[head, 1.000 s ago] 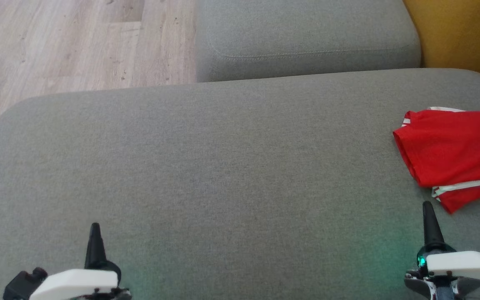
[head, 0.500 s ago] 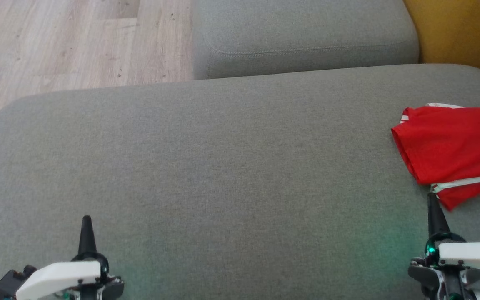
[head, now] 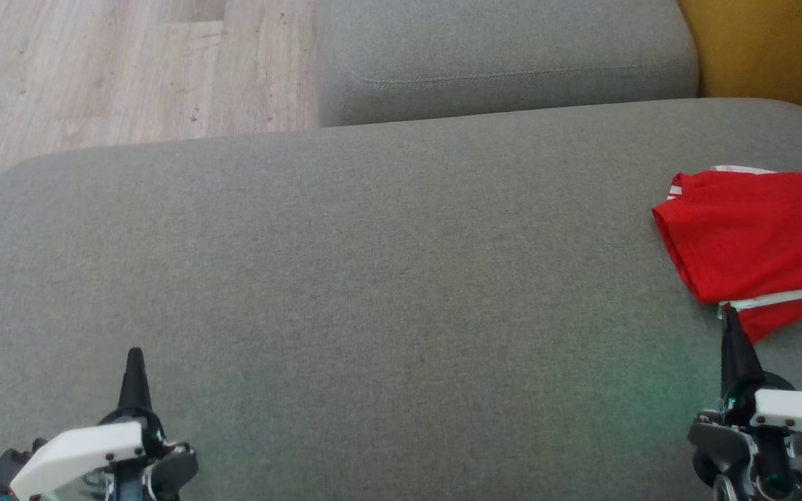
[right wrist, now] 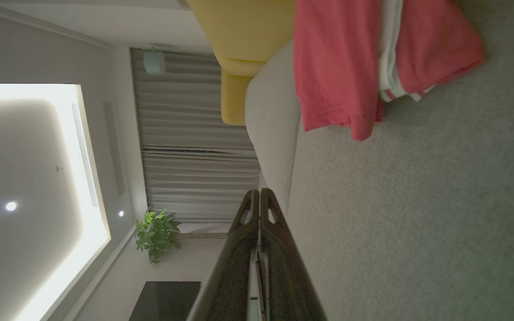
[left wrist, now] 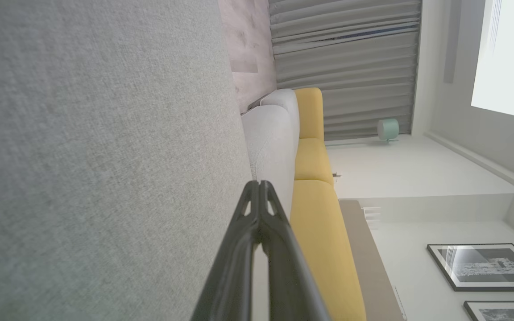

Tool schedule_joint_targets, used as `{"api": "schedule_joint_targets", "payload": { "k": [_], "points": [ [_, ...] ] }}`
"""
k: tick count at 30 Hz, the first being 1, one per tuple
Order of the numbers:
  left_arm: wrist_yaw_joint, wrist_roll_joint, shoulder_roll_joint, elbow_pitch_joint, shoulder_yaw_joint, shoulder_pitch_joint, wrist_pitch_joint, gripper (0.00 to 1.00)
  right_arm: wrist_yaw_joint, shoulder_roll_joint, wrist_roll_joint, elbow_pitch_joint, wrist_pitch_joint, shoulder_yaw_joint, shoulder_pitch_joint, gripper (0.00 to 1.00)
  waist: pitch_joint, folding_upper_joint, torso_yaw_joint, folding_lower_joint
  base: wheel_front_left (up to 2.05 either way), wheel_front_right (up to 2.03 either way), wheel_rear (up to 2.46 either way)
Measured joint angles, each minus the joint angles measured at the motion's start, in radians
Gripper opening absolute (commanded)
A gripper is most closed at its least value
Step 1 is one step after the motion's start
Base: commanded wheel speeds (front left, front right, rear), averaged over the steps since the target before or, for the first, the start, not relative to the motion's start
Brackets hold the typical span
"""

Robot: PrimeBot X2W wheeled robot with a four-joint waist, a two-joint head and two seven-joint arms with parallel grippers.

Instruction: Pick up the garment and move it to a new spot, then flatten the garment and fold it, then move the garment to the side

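Garment (head: 749,236): red with white stripes, folded, lying at the right end of the cushion (head: 373,278); cut off by the right border of the head view; nothing holds it
Right gripper (head: 728,320): fingers pressed together, empty; in the head view its tip stands at the near edge of the garment; in the right wrist view the gripper (right wrist: 259,194) and the garment (right wrist: 337,67) are apart, with bare cushion between them
Left gripper (head: 134,358): fingers pressed together, empty; over bare cushion at lower left, well apart from the garment; the same closed state shows in the left wrist view (left wrist: 260,187)
Change, camera: over the last second the whole head view has shifted a little, so the small drift of the cushion and garment is not their own movement
Change, arms: the right tip has drawn closer to the garment's near edge; the left gripper has drifted toward the lower left corner
Meaning for task: the garment looks folded and set aside, so the task is judged to be at or near its end; both arms appear to be settling at rest
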Motion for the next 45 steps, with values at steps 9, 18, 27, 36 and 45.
{"api": "schedule_joint_targets", "payload": {
  "k": [9, 18, 27, 36, 45],
  "points": [
    [-0.018, -0.104, -0.001, 0.015, 0.030, -0.018, 0.020, 0.00, 0.000, 0.000, 0.096, 0.005, 0.023, -0.019, -0.042, 0.00, 0.006, 0.0000, -0.005, 0.0000, 0.00, 0.00, 0.00],
    [-0.018, -0.104, -0.003, 0.016, 0.031, -0.030, 0.027, 0.00, 0.000, 0.000, 0.098, 0.006, 0.027, -0.023, -0.042, 0.00, 0.006, 0.0000, -0.005, 0.0000, 0.00, 0.00, 0.00],
    [-0.018, -0.104, -0.006, 0.016, 0.034, -0.030, 0.028, 0.00, 0.000, 0.000, 0.098, 0.006, 0.028, -0.026, -0.042, 0.00, 0.006, 0.0000, -0.005, 0.0000, 0.00, 0.00, 0.00],
    [-0.018, -0.104, -0.009, 0.016, 0.037, -0.030, 0.033, 0.00, 0.000, 0.000, 0.098, 0.006, 0.031, -0.029, -0.042, 0.00, 0.006, 0.0000, -0.005, 0.0000, 0.00, 0.00, 0.00],
    [-0.018, -0.103, -0.012, 0.016, 0.044, -0.030, 0.035, 0.00, 0.000, 0.001, 0.098, 0.006, 0.031, -0.031, -0.042, 0.00, 0.006, 0.0000, -0.005, 0.0000, 0.00, 0.00, 0.00]
  ]
}}
